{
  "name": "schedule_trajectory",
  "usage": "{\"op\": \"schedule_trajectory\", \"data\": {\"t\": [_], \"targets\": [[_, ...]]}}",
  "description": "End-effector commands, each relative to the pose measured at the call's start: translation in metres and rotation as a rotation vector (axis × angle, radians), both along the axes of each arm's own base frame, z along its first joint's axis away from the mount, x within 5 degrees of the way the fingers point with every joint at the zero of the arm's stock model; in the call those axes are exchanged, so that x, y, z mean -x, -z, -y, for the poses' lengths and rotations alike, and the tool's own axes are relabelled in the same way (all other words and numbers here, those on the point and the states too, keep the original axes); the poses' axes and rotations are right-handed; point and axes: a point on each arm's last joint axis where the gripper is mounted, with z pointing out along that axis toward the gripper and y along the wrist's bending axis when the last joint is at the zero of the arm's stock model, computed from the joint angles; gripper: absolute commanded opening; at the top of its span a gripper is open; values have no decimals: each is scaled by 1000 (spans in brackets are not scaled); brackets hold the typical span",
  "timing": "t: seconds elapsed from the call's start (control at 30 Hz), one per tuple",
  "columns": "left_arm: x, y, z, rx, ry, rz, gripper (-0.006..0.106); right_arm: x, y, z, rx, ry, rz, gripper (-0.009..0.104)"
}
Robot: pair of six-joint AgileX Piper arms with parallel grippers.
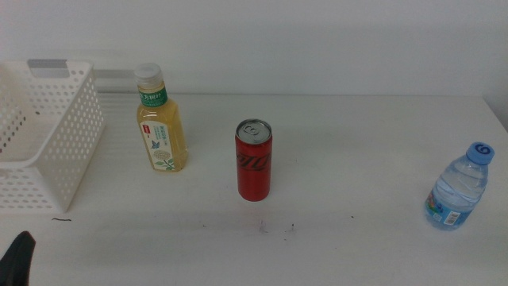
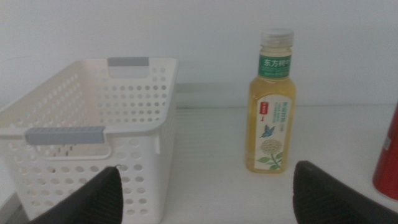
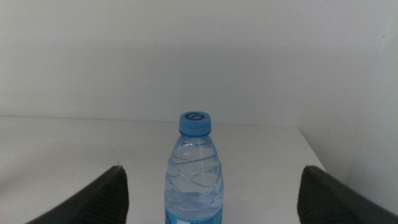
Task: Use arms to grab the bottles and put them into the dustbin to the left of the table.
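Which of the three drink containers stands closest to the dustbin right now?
The yellow tea bottle, upright just beside the white dustbin; the red can is mid-table, the water bottle far right.

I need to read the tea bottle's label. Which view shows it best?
The left wrist view: the yellow tea bottle stands close and upright. The middle view shows it smaller; the right wrist view misses it.

Left tool [image 2: 208,193] jaws spread wide; dustbin [image 2: 93,134] beside upright tea bottle [image 2: 272,106]; red can [image 2: 388,158] at edge.
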Motion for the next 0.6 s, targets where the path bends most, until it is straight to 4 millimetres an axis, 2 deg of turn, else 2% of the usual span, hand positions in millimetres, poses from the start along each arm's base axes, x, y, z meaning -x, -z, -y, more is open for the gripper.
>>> {"op": "schedule_trajectory", "data": {"t": [0.0, 0.13, 0.4, 0.57], "targets": [[0, -1, 1, 2, 18, 19, 94, 0, 1, 0, 12, -1, 4, 93], [-5, -4, 4, 3, 56, 20, 93, 0, 1, 0, 12, -1, 4, 93], [-39, -7, 18, -1, 171, 2, 93, 0, 1, 0, 12, -1, 4, 93], [-58, -1, 30, 1, 234, -9, 93, 0, 1, 0, 12, -1, 4, 93]]}}
